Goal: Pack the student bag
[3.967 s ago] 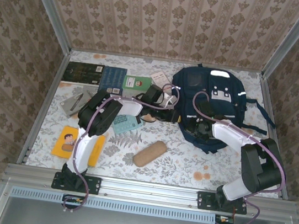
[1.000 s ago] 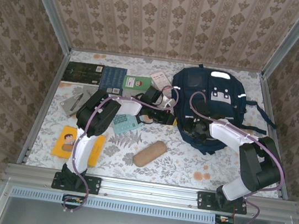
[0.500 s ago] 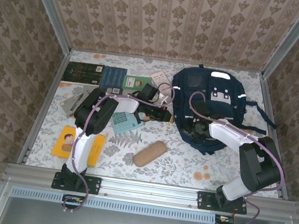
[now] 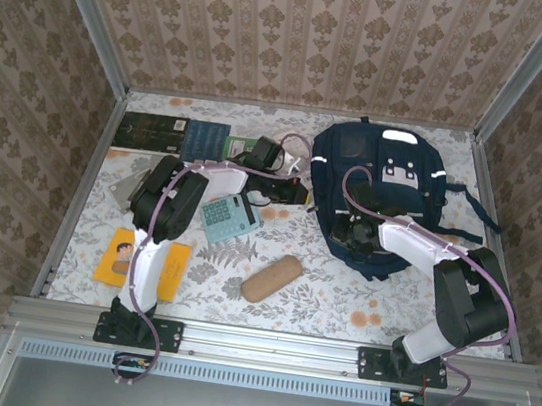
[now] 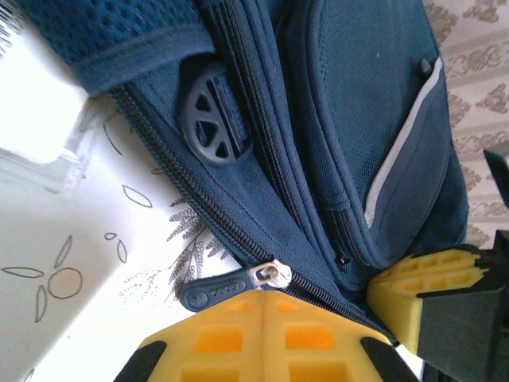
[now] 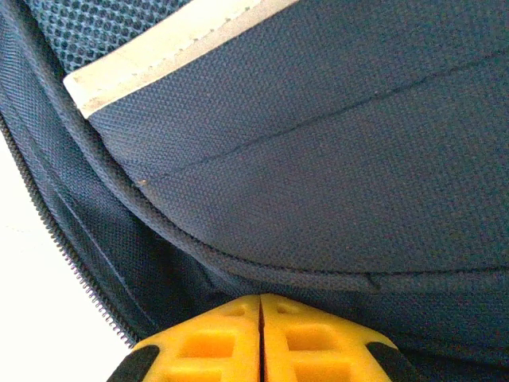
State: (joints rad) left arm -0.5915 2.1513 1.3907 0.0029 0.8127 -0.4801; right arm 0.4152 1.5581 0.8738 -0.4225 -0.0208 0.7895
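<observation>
**A:** Overhead first. Where is the student bag (image 4: 387, 184)?

**B:** Flat on the flowered table (image 4: 337, 308), white patches up. Left of the bag are a teal calculator (image 4: 227, 219) and a tan pencil case (image 4: 272, 278), both apart from it. The left gripper (image 4: 291, 192) is at the bag's left edge and the right gripper (image 4: 351, 232) is at its near edge.

**A:** And the left wrist camera?

**B:** The yellow fingers are pressed together. The bag's zipper slider (image 5: 266, 275) sits just off their tips, and its dark pull tab (image 5: 208, 294) lies to one side. I can't tell whether they pinch anything.

**A:** The right wrist?

**B:** The jaws are clenched flat against each other. The tips are against a rolled seam (image 6: 238, 267) of the bag, beside an open run of zipper teeth (image 6: 75, 274). No cloth shows between the pads.

**A:** How will the bag handle?

**B:** It looks soft and floppy. The woven cloth should sag and fold, so lifting one edge probably won't hold the mouth open. It looks light and not fragile, and the weave should give decent grip. I'd take the pull tab to run the zipper and pinch the piped seam beside the teeth to spread the opening. The broad panels would just bunch up.
</observation>
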